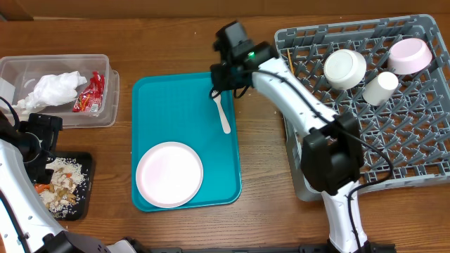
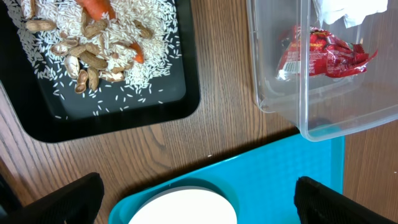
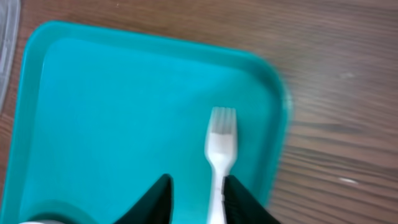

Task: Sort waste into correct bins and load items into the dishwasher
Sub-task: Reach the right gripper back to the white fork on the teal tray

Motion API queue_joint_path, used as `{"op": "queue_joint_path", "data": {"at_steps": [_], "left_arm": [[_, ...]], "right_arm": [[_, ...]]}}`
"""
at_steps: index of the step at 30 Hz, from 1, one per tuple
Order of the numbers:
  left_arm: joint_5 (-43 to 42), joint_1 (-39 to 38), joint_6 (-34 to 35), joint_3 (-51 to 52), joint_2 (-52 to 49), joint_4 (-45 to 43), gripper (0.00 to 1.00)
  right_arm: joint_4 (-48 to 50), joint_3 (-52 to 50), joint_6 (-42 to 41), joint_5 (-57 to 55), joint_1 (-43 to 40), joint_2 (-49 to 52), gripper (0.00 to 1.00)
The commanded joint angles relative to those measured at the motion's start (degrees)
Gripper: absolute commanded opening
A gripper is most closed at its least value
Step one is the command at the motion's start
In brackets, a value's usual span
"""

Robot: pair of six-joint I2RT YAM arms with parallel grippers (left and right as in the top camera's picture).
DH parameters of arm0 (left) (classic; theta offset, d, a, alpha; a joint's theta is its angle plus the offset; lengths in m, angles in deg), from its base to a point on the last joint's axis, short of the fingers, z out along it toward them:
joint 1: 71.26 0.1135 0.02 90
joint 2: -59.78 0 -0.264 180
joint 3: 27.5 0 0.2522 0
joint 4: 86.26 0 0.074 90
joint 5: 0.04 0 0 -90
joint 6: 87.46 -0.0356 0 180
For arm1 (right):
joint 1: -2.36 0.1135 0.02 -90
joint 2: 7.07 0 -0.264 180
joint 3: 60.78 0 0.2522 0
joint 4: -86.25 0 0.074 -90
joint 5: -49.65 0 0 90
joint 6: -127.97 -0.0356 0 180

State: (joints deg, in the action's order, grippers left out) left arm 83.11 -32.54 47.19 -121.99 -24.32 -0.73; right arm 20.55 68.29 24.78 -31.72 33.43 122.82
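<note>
While bowls [image 1: 344,68] and a cup [image 1: 380,88] already sit in the dish rack [image 1: 401,151], your right gripper [image 3: 198,182], partly open, is still above the plastic fork [image 3: 221,137]; the plate [image 1: 169,173] remains.

The far left half of the tray [image 1: 169,105] lies bare; the plate [image 1: 169,174] fills its near left corner, and the right arm [image 1: 288,95] crosses the gap toward the rack [image 1: 401,133].

My table [image 1: 260,176] is brown wood with lines in it. The teal tray [image 1: 176,105] is smooth plastic, and the white fork [image 1: 222,116] looks like plastic too. The clear bin [image 1: 111,105] is see-through plastic. The red wrapper [image 2: 323,53] is shiny and crinkly.
</note>
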Motion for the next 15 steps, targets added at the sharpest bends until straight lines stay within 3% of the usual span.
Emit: {"op": "queue_joint_path", "data": {"at_steps": [1,3,7,10,15], "left_arm": [[0.44,-0.11,-0.48,-0.44,-0.24,-0.07,1.00],[0.44,-0.11,-0.48,-0.44,-0.24,-0.04,1.00],[0.44,-0.11,-0.48,-0.44,-0.24,-0.04,1.00],[0.44,-0.11,-0.48,-0.44,-0.24,-0.04,1.00],[0.44,-0.11,-0.48,-0.44,-0.24,-0.04,1.00]], "right_arm": [[1.36,-1.79,0.98,-3.06,2.51,4.13,0.42],[1.81,-1.79,0.96,-6.14,2.84,5.29,0.54],[1.55,-1.84,-0.55,-9.92,2.71,5.70,0.56],[1.81,-2.12,-0.50,-9.88,2.19,5.88,0.70],[4.70,-4.79,-0.48,-8.52,2.36,6.45,0.71]]}}
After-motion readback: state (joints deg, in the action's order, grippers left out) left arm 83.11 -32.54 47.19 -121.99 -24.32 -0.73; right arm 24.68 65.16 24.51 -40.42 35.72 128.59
